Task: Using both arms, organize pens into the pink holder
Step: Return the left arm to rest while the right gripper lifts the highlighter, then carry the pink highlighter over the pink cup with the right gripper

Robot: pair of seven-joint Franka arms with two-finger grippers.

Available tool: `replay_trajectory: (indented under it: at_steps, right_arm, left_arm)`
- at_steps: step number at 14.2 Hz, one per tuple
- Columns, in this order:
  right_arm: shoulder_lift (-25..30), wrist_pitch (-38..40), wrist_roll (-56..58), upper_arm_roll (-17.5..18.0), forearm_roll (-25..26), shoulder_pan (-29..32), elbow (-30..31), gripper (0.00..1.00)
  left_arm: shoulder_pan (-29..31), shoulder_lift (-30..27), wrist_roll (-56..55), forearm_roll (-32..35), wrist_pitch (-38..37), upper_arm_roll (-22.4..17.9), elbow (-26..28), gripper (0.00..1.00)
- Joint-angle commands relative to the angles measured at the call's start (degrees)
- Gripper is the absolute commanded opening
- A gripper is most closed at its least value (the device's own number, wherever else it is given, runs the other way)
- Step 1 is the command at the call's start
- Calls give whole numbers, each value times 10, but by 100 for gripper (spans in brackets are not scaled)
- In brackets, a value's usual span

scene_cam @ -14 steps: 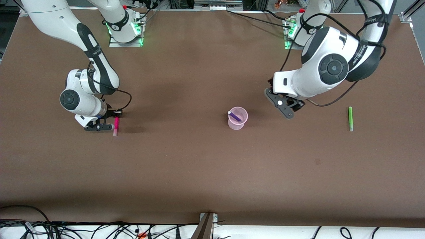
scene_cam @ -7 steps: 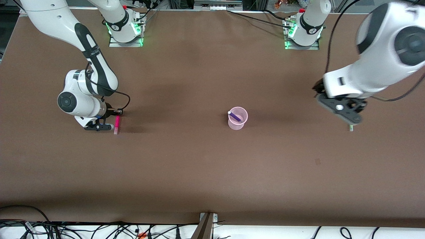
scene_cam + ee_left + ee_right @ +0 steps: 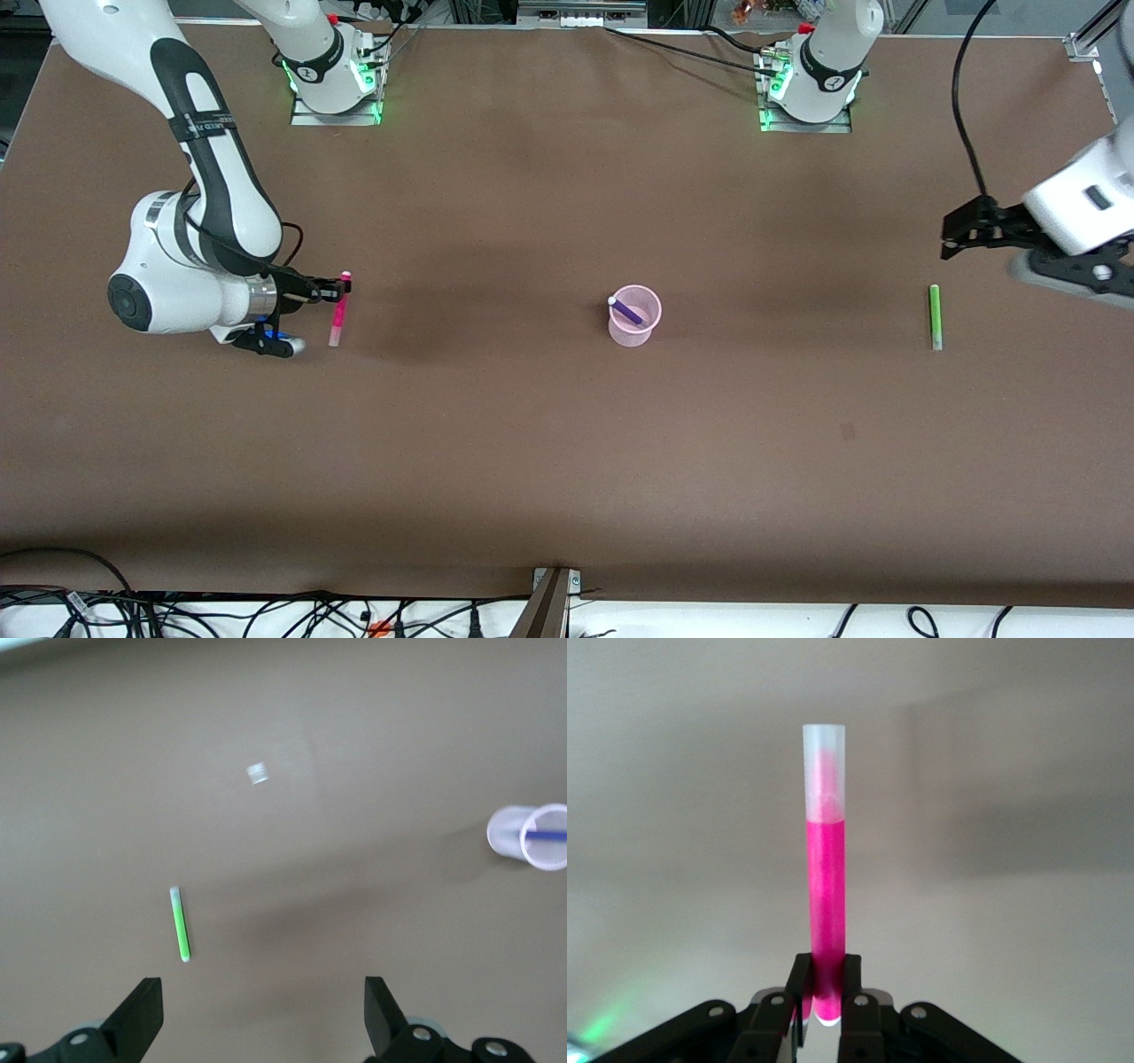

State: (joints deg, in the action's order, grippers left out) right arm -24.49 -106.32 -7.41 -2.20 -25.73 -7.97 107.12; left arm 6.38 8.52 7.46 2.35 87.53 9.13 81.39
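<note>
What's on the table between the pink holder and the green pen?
Nothing: in the front view, bare brown table runs from the pink holder to the green pen.

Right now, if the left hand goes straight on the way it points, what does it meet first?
Probably the bare table. The left hand is open and looks down at it, and the green pen lies just off its line, toward one finger. Depth is hard to judge.

Front camera: high, faces both bases across table [image 3: 532, 443]. Left wrist view looks down from well above; shares green pen [image 3: 180, 923] and pink holder [image 3: 529, 835] with front. Right wrist: close on magenta pen [image 3: 827, 904].
</note>
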Motion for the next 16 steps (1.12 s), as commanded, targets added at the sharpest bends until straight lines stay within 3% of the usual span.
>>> replay_trajectory:
  at_steps: [1, 4, 8, 16]
  right_arm:
    - [-9, 34, -75, 0, -99, -31, -22, 0]
    - [-9, 58, -172, 0, -232, -72, -49, 0]
    - [-16, 20, -292, 0, -408, -131, -76, 0]
    - [-46, -228, -341, 0, -744, -307, -104, 0]
  left_arm:
    - [-6, -100, -59, -16, 67, -38, 121, 100]
    - [-10, -108, -45, -58, 83, -62, 132, 100]
    - [-14, -105, 23, -53, 78, -62, 129, 100]
    - [-9, -95, 25, -53, 64, -55, 116, 100]
